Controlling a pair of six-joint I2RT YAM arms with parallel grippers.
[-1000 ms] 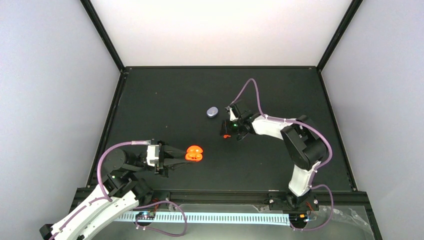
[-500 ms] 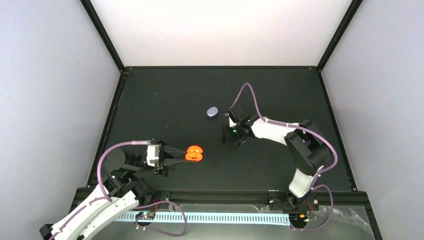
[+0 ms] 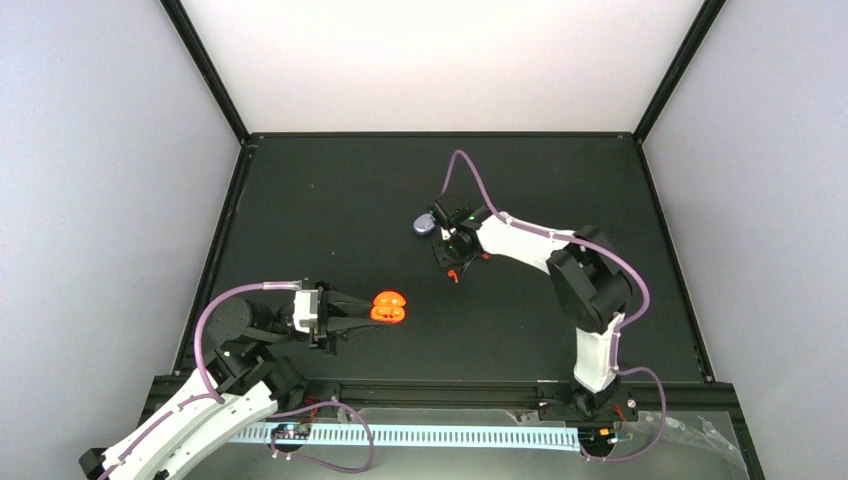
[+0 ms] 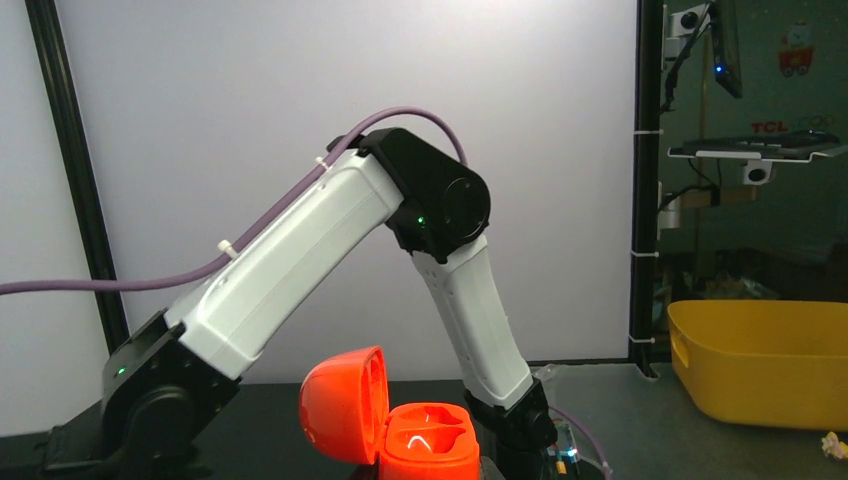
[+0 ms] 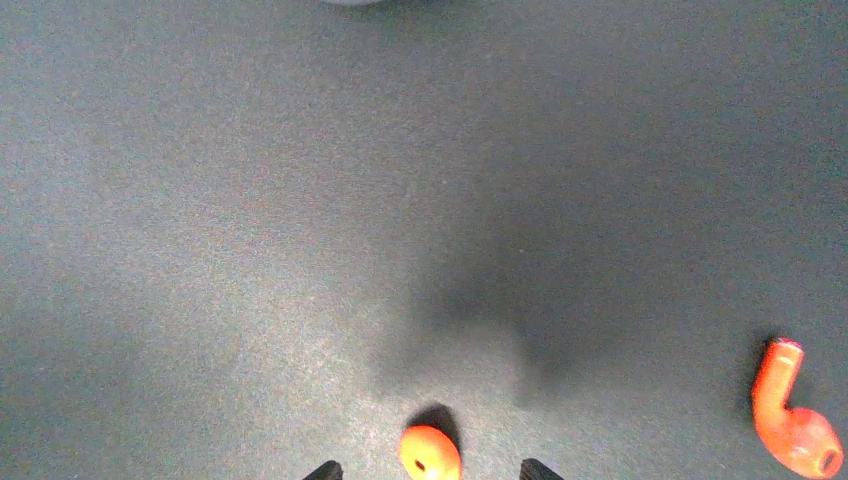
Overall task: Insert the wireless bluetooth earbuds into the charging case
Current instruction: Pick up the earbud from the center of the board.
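Note:
My left gripper (image 3: 375, 312) is shut on the orange charging case (image 3: 388, 307) near the table's front left. In the left wrist view the case (image 4: 430, 445) stands open, its lid (image 4: 340, 410) tipped to the left and both wells showing. My right gripper (image 3: 447, 255) hovers mid-table, pointing down. In the right wrist view its fingertips (image 5: 325, 468) stand apart with a red-orange earbud (image 5: 430, 452) between them, a gap on each side. A second red-orange earbud (image 5: 795, 425) lies on the mat to the right. From above, one earbud (image 3: 455, 273) shows just beneath the gripper.
A grey-purple pebble case (image 3: 424, 224) lies shut just left of the right wrist. The right arm (image 4: 330, 240) fills the left wrist view. A yellow bin (image 4: 770, 360) stands off the table. Black frame rails (image 3: 215, 250) edge the mat.
My right gripper has swung left and farther away, toward the grey-purple case, staying open. The left arm and the orange case have not moved.

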